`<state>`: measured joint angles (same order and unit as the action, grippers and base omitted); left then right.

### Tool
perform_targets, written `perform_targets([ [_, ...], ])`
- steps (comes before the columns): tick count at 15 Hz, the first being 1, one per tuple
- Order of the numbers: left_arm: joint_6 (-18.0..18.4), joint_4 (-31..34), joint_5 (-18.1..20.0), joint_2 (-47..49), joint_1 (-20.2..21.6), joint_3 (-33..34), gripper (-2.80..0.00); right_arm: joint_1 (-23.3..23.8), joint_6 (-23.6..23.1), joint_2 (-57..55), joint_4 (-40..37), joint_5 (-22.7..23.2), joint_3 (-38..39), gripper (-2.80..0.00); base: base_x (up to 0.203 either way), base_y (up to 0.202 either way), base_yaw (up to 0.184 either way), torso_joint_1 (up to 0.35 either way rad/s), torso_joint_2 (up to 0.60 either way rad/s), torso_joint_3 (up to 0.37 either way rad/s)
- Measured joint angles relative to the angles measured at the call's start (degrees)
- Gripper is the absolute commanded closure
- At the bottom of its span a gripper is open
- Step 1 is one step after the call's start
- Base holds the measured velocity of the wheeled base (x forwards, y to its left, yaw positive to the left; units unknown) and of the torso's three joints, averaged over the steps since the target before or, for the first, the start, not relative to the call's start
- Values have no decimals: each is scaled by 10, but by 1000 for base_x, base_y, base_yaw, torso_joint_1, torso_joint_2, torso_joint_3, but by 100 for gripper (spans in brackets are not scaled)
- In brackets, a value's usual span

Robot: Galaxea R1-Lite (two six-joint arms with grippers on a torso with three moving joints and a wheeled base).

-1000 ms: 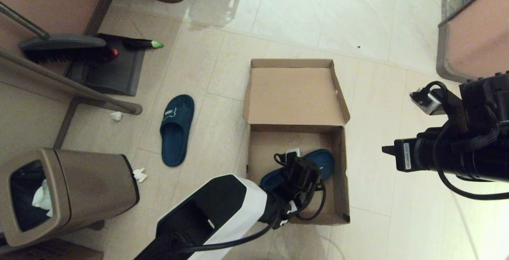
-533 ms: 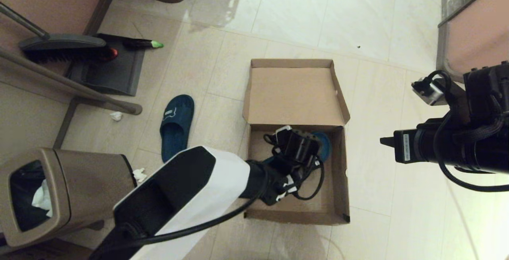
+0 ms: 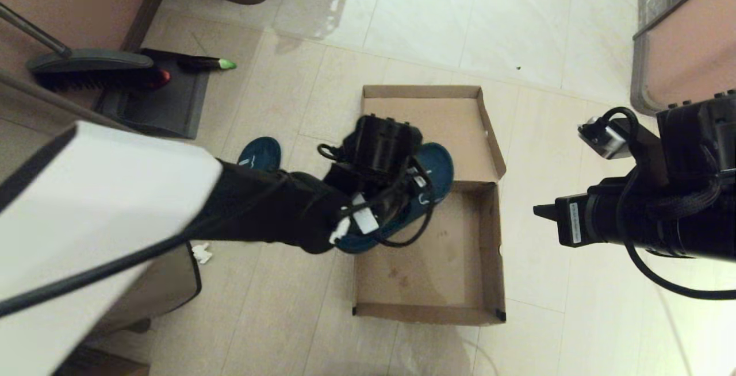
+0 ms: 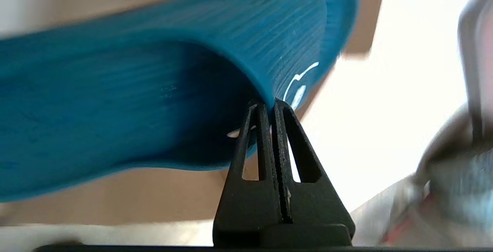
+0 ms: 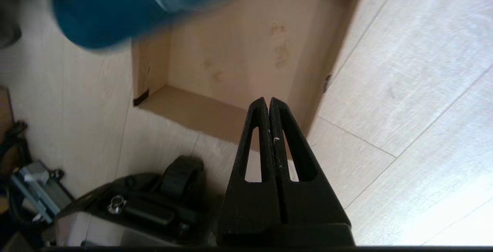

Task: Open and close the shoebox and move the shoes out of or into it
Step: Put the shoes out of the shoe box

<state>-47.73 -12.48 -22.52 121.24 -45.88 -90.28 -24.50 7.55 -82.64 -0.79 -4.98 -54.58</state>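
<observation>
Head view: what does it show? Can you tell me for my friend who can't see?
The left gripper holds a teal-blue slipper in the air above the open brown shoebox, which looks empty inside. The other slipper lies on the tile floor beside the box, partly hidden by the arm. The right gripper hangs shut on the other side.

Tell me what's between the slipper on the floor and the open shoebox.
In the head view, the left arm crosses that stretch, its tool holding the other slipper over the shoebox. The floor slipper is partly hidden.
</observation>
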Motion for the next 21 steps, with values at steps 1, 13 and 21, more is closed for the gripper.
perform_targets([
  [1, -1, -1, -6, -22, 26, 14, 0, -3, -6, -2, 0, 0, 0, 0, 0, 0, 0, 0, 0, 0],
  [13, -180, -14, 79, -45, 309, 16, 0, -42, -15, -44, 2, -11, -3, 0, 0, 0, 0, 0, 0, 0],
  [21, -288, -5, 80, 39, 311, -72, 0, -42, -17, -42, 0, -25, 4, 0, 0, 0, 0, 0, 0, 0],
])
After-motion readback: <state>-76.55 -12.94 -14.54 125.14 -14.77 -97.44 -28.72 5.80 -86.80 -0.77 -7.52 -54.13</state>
